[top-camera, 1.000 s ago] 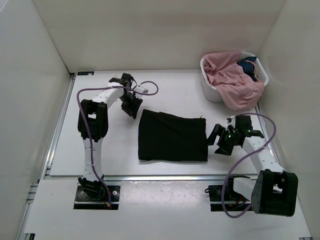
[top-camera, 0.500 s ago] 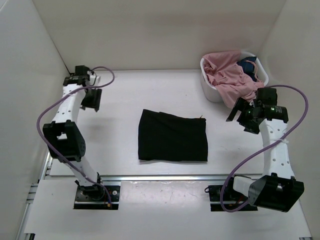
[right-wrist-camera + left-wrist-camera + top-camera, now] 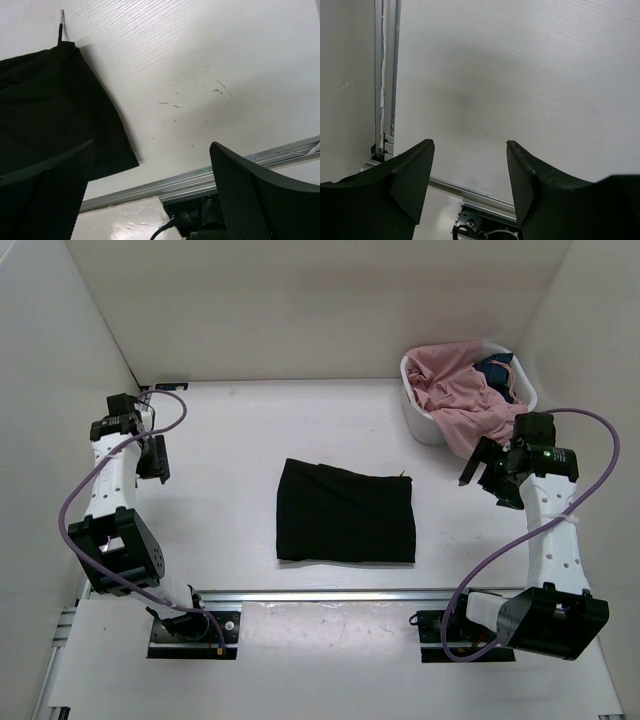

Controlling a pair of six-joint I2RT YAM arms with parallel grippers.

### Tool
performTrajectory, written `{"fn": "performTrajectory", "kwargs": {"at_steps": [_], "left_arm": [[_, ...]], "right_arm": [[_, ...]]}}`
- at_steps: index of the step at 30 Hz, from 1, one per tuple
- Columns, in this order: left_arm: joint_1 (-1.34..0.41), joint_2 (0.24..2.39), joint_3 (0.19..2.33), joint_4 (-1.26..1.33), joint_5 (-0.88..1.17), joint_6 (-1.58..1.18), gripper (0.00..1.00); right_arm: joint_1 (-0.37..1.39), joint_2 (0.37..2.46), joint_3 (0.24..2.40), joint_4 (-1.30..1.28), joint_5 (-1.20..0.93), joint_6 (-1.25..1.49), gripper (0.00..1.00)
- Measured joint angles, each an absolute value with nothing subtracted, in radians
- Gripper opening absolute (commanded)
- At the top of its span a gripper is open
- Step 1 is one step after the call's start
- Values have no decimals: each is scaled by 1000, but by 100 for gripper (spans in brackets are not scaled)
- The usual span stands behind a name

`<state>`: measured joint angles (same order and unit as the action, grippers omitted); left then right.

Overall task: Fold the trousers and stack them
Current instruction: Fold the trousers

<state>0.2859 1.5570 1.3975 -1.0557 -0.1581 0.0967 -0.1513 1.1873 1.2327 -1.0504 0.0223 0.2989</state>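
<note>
The black trousers (image 3: 345, 512) lie folded into a flat rectangle in the middle of the table, and nothing touches them. In the right wrist view their corner (image 3: 50, 115) fills the left side. My left gripper (image 3: 152, 456) is far off by the table's left edge, open, and in its wrist view the jaws (image 3: 470, 145) hold only bare table between them. My right gripper (image 3: 490, 473) hovers to the right of the trousers, just below the basket, open wide (image 3: 152, 146) and empty.
A white basket (image 3: 424, 423) stands at the back right with a pink garment (image 3: 465, 395) spilling over its rim and a dark blue garment (image 3: 497, 367) inside. Metal rails run along the left edge (image 3: 385, 80) and the near edge (image 3: 320, 594). White walls surround the table.
Both arms have drawn away from the folded trousers: the left swung out to the left edge, the right rose toward the basket. Both sets of jaws opened wider. The trousers stayed put.
</note>
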Motion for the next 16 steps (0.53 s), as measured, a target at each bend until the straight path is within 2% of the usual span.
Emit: {"fn": "performTrajectory", "kwargs": {"at_steps": [16], "left_arm": [[285,1547,1374,-1041,-142,92,72]], "right_arm": [[-151,1186,1233,-1047,61,299,99]]}}
